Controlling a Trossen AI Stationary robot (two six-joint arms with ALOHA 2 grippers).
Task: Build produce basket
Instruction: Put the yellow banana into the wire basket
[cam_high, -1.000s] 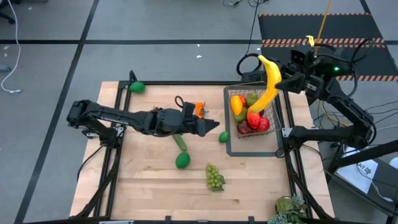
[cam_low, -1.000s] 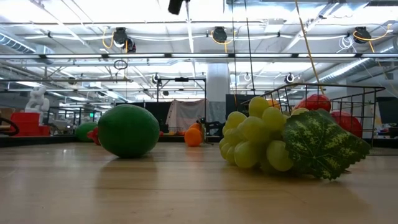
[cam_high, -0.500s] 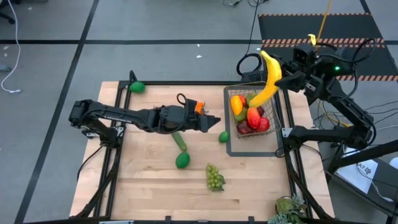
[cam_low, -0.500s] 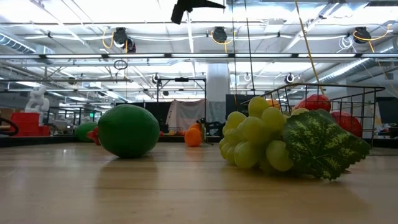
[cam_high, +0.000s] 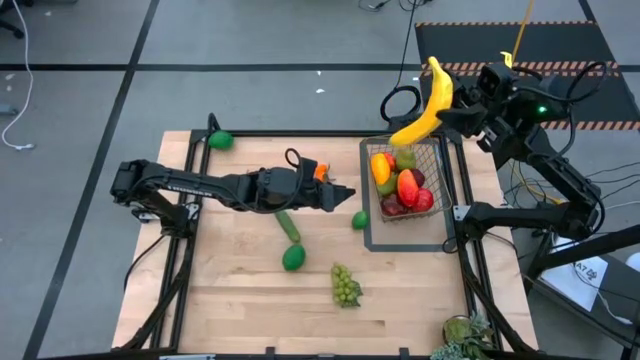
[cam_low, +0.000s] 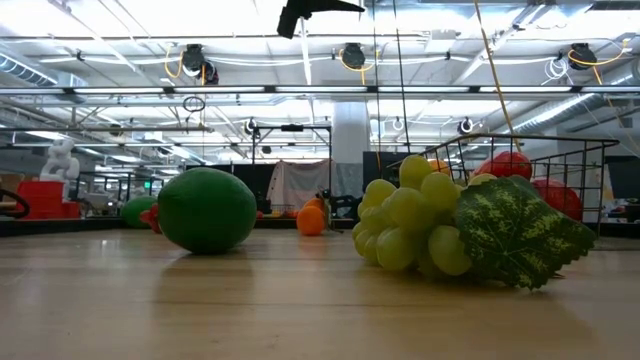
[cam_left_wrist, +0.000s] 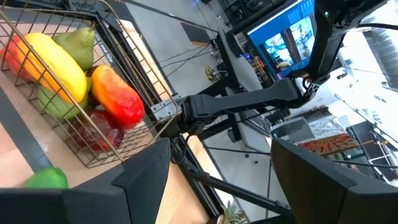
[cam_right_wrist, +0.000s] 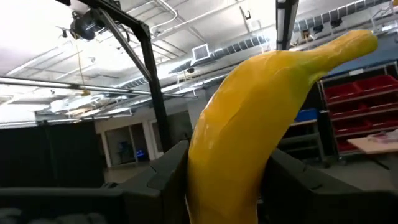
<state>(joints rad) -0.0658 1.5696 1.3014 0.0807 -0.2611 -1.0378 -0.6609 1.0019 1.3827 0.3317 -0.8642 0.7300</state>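
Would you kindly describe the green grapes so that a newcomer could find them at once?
Start at the wire basket on the wooden table's right side, then move toward the near edge. The green grapes lie there: the only knobbly cluster, beside a smooth green lime.

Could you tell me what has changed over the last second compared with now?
The right end effector, shut on the banana, has swung it up and toward the table's far edge, off the basket. The left end effector, open and empty, has barely moved. The fruit on the table and in the basket has not moved.
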